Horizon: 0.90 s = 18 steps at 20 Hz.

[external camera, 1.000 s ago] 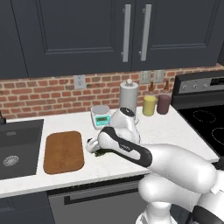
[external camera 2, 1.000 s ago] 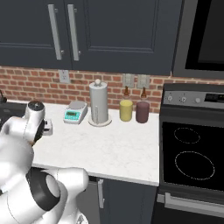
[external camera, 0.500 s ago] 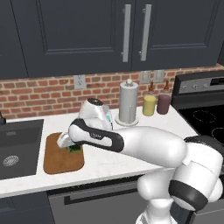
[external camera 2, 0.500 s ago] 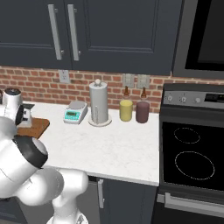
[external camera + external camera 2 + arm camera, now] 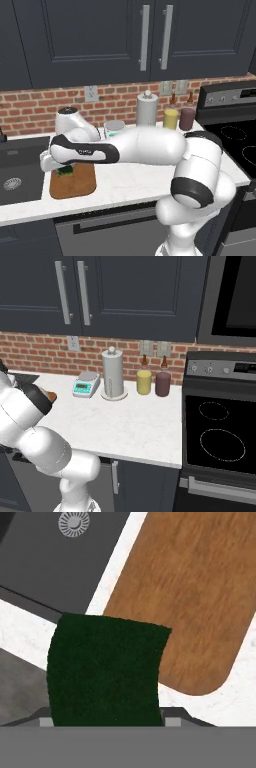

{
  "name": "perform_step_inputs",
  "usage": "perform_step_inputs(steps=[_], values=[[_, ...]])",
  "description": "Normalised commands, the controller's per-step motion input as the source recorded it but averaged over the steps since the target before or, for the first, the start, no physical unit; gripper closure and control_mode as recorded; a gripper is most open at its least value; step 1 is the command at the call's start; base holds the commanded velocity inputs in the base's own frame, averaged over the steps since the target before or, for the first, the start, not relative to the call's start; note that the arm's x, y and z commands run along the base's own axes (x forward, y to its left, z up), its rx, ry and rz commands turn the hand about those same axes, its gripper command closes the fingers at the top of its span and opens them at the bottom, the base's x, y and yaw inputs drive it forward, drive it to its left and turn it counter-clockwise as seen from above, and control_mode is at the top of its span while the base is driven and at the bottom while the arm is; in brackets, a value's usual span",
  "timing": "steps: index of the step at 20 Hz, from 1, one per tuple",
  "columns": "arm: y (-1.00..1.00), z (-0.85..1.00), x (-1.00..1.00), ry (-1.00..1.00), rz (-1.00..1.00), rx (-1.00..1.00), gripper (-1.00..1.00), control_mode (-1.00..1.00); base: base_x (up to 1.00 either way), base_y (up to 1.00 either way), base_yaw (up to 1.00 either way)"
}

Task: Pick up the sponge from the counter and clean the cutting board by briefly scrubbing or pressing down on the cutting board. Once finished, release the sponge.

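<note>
The dark green sponge [image 5: 105, 672] sits between my fingers, with my gripper [image 5: 107, 719] shut on it. In the left base view the gripper [image 5: 61, 169] hovers low over the left end of the brown wooden cutting board [image 5: 75, 182], and the sponge [image 5: 65, 171] peeks out below the hand. Seen from the hand, the cutting board [image 5: 200, 597] lies beyond and to the right of the sponge; the sponge overlaps the board's near edge and the white counter [image 5: 235, 697]. Whether the sponge touches the board I cannot tell.
The dark sink basin [image 5: 17, 172] with its drain [image 5: 74, 522] lies just left of the board. Behind stand a teal scale [image 5: 85, 385], a paper towel roll [image 5: 147, 107], and two jars [image 5: 171, 119]. The black stove top [image 5: 220, 431] is at the right.
My arm has swung left with the sponge in its grip, from the counter right of the board to over the board's left end near the sink.
</note>
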Motion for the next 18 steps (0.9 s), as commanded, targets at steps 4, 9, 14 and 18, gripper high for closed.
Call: perform_step_inputs(steps=[4, 9, 14, 18], values=[[0.00, -0.39, -0.21, 0.00, 0.00, 0.00, 1.00, -1.00, 0.00, 0.00, 0.00], [0.00, -0.68, -0.30, 0.00, 0.00, 0.00, 1.00, -1.00, 0.00, 0.00, 0.00], [-0.01, -0.38, 0.06, 0.00, 0.00, 0.00, 1.00, -1.00, 0.00, 0.00, 0.00], [-0.05, -0.10, 0.37, 0.00, 0.00, 0.05, 1.00, -1.00, 0.00, 0.00, 0.00]])
